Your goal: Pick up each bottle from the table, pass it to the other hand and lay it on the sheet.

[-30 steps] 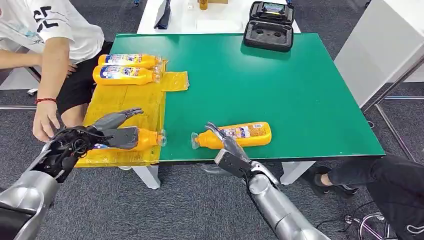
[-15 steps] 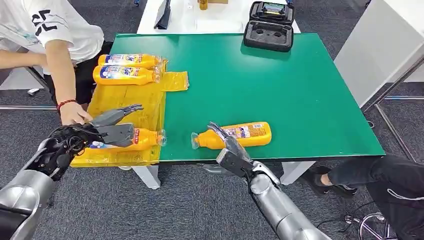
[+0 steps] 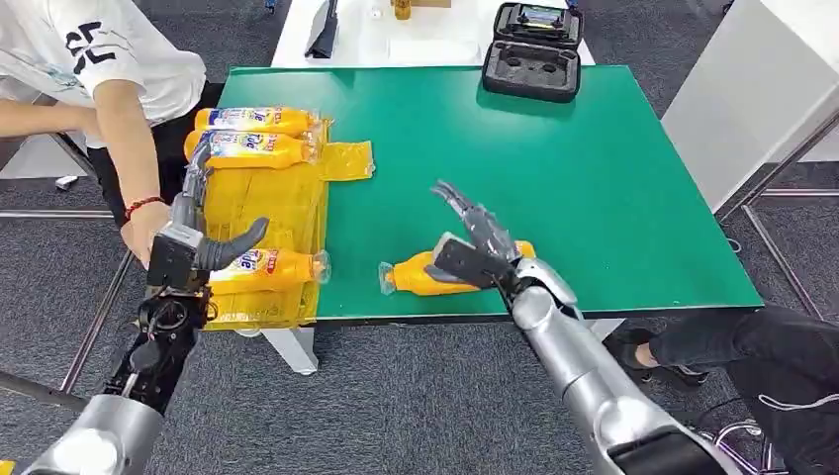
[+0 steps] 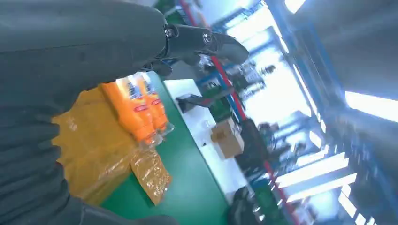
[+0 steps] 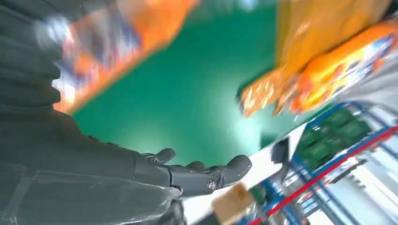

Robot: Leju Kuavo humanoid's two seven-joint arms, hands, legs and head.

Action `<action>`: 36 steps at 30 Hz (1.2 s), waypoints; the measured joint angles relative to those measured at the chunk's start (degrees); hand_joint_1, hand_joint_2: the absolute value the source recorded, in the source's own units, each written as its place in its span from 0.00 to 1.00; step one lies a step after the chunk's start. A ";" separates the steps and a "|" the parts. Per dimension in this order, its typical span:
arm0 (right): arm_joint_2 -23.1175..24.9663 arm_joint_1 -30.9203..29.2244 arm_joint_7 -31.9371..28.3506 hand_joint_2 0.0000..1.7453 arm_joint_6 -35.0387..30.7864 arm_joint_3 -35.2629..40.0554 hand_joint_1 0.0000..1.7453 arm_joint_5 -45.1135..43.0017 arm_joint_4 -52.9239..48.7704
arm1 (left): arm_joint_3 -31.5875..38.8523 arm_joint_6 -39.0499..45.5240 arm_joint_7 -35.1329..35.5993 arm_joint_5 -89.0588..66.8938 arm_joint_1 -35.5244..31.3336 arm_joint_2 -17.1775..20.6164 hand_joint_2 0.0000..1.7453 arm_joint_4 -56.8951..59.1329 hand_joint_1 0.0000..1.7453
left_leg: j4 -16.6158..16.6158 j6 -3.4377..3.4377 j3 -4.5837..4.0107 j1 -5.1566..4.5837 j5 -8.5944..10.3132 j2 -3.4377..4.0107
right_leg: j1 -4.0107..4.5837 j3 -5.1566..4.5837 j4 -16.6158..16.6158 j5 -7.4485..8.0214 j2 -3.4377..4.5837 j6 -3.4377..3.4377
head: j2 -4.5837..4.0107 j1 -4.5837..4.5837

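Item 1: bottle on the table (image 3: 445, 271). Orange, lying on its side on the green table (image 3: 554, 168) near the front edge. Long axis runs 3 to 9 o'clock in the head view, clear cap end toward 9 o'clock, base largely hidden behind the right hand.

Item 2: right hand (image 3: 473, 239). Raised just above the base end of that bottle, fingers apart and extended toward 11 o'clock, holding nothing.

Item 3: bottle on the sheet (image 3: 265, 266). Orange, on its side at the near end of the yellow sheet (image 3: 267, 203). Long axis 3 to 9 o'clock, cap toward 3 o'clock at the sheet's edge.

Item 4: left hand (image 3: 196, 226). Above the base end of the bottle on the sheet, fingers pointing toward 12 o'clock, thumb out toward 3 o'clock, fingers apart, nothing held.

Item 5: two far bottles (image 3: 255, 136). Side by side at the far end of the sheet, long axes 3 to 9 o'clock, caps toward 3 o'clock.

Item 6: black case (image 3: 531, 49). Open, at the table's far edge, 12 o'clock.

Item 7: person's hand (image 3: 143, 226). At the table's left side, beside the sheet, red band at the wrist.
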 measured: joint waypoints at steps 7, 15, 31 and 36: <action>-4.65 -6.94 7.19 1.00 4.35 2.82 0.00 2.21 3.84 | 1.79 0.94 0.13 2.12 2.46 -1.37 1.00 -1.53 0.00 | 0.00 0.01 -0.02 0.01 0.01 -0.02 | 0.01 0.02 0.01 0.01 -0.02 0.02 | 0.00 -0.02; -8.70 -10.27 8.37 1.00 15.26 5.86 0.00 -1.49 8.41 | 1.90 2.25 -0.11 2.97 2.53 -1.86 1.00 -0.56 0.00 | 0.01 0.01 -0.01 0.01 0.00 -0.03 | 0.01 0.01 0.00 0.01 -0.02 0.02 | 0.00 -0.02; -11.28 -11.08 9.07 1.00 18.58 13.52 0.00 -1.49 11.78 | 1.48 3.86 0.35 3.38 2.41 -2.27 1.00 0.94 0.00 | 0.00 0.01 -0.02 0.01 0.00 -0.01 | 0.02 0.01 0.00 0.01 -0.01 0.02 | 0.00 -0.04; -10.18 -11.98 10.18 1.00 17.31 15.34 0.00 -0.88 13.53 | 1.07 3.95 0.35 3.38 2.40 -2.31 1.00 1.51 0.00 | 0.01 0.01 -0.02 0.01 0.00 -0.01 | 0.02 0.01 0.00 0.01 -0.01 0.02 | 0.00 -0.02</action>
